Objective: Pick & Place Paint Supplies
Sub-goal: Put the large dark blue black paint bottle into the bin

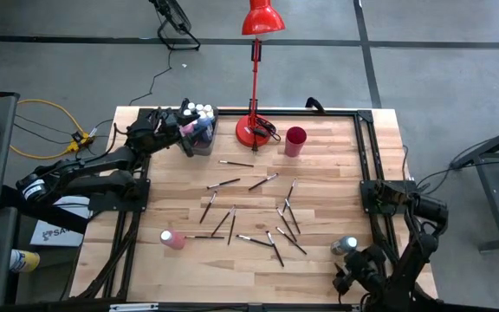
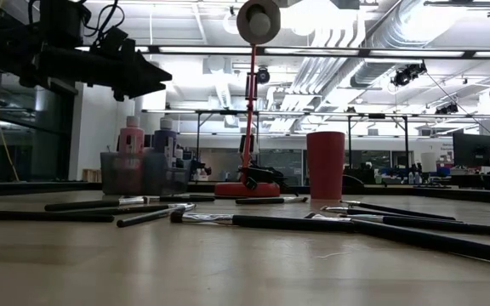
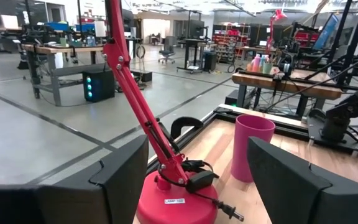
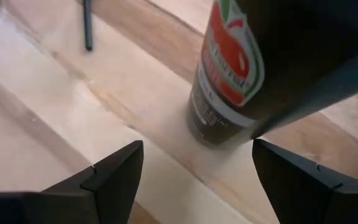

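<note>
Several thin dark-handled paintbrushes [image 1: 262, 182] lie scattered flat on the middle of the wooden table, and show in the low view as brushes [image 2: 313, 223]. A pink bottle [image 1: 172, 239] stands upright near the near-left. The translucent bin [image 1: 204, 137] at the far left holds white-capped bottles [image 1: 199, 111]. My left gripper [image 1: 183, 130] [image 3: 197, 162] hovers open above the bin, holding nothing. My right gripper [image 1: 353, 258] [image 4: 197, 162] is open at the near-right, just short of a dark labelled bottle [image 4: 225, 74] [image 1: 345, 245] that stands upright on its base.
A red desk lamp [image 1: 254, 130] stands beside the bin, with a dark red cup [image 1: 295, 140] to its right; both show ahead of the left fingers, lamp base [image 3: 176, 199] and cup [image 3: 250, 146]. Black rails [image 1: 366, 173] run along the table's sides.
</note>
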Tool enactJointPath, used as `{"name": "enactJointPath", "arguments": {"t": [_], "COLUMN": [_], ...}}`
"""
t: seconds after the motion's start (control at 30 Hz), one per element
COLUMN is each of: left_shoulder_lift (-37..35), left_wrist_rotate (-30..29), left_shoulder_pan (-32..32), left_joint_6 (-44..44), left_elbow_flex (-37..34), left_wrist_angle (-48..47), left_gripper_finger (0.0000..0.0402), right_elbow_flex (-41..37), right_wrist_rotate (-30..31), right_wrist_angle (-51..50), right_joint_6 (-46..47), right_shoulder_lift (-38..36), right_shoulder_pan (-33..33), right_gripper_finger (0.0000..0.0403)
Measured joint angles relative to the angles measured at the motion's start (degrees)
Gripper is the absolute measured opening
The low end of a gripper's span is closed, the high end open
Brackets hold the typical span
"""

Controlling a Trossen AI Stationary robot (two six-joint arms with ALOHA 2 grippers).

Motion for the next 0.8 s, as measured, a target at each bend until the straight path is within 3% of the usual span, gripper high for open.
{"name": "enactJointPath", "arguments": {"t": [0.37, 0.8], "left_shoulder_lift": [0.00, 0.00], "left_wrist_rotate": [0.74, 0.97], "left_shoulder_pan": [0.00, 0.00], "left_joint_6": [0.21, 0.20], "left_elbow_flex": [0.00, 0.00], "left_wrist_angle": [-1.16, -1.45], "left_gripper_finger": [0.0267, 0.0267], "right_elbow_flex": [-1.88, -1.88], "right_wrist_rotate": [1.00, 1.46], "right_wrist_angle": [2.89, 2.09], "right_joint_6": [-3.83, -11.69], "right_shoulder_lift": [0.00, 0.00], "right_shoulder_pan": [-4.31, -12.86], "right_gripper_finger": [0.0302, 0.0398]}}
